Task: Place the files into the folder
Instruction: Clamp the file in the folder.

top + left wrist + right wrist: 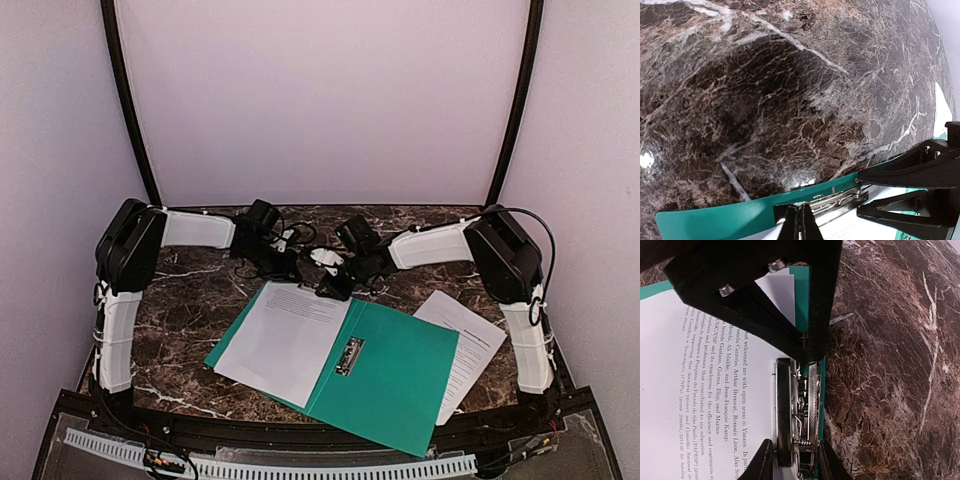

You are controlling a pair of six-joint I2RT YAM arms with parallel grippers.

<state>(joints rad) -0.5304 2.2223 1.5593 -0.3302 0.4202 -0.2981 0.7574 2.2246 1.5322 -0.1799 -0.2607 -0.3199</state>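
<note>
1. Marble table [200, 300]: dark brown with white veins. It carries every item below.
2. Folder [400, 380]: teal-green, lying open and flat at the table's centre, near the front edge. Its far edge lies directly under both grippers.
3. Inner sheet [285, 345]: white with printed text, lying on the folder's left half. Its top margin reaches up to the edge clip.
4. Outer sheet [470, 340]: white with printed text, on the table at the right. Its left part is tucked beneath the folder's right half, well apart from both sets of fingers.
5. Right gripper [797, 445]: reaches in from the right. Its fingers [765, 460] are spread, one on each long side of the edge clip and close against it. Whether they press on it cannot be told.
6. Left gripper [800, 222]: reaches in from the left. Its fingers are pressed together with nothing seen between them. The tip is at the clip's opposite end, over the folder's far edge; contact cannot be told.
7. Spine clip [350, 356]: metal, beside the fold at mid-folder, with neither gripper on it.
8. Edge clip [805, 405]: sprung metal, lying along the folder's far edge. The inner sheet is on one side of it; on the other are a thin green strip and then bare marble.
</note>
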